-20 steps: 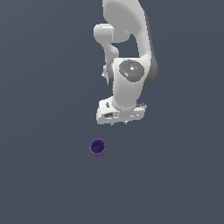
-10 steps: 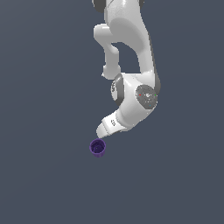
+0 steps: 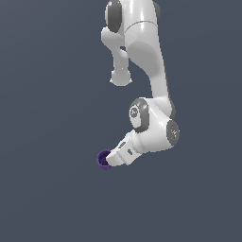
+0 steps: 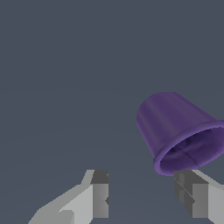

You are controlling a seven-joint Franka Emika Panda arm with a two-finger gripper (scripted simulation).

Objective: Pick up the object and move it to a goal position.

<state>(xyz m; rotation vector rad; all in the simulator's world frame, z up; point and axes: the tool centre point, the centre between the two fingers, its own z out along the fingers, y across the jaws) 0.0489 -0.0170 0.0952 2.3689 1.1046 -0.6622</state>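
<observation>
the grey desk (image 3: 47, 198) fills the whole scene. the white arm (image 3: 146, 85) bends down over it, its wrist slanting toward the cup. the pincer (image 4: 142, 197) is spread wide, with clear desk showing between its two fingers (image 4: 99, 194). the small dark purple cup (image 3: 103, 159) sits on the desk at the pincer's tip; in the wrist view the cup (image 4: 179, 131) shows its hollow mouth, just beside one finger and outside the gap.
</observation>
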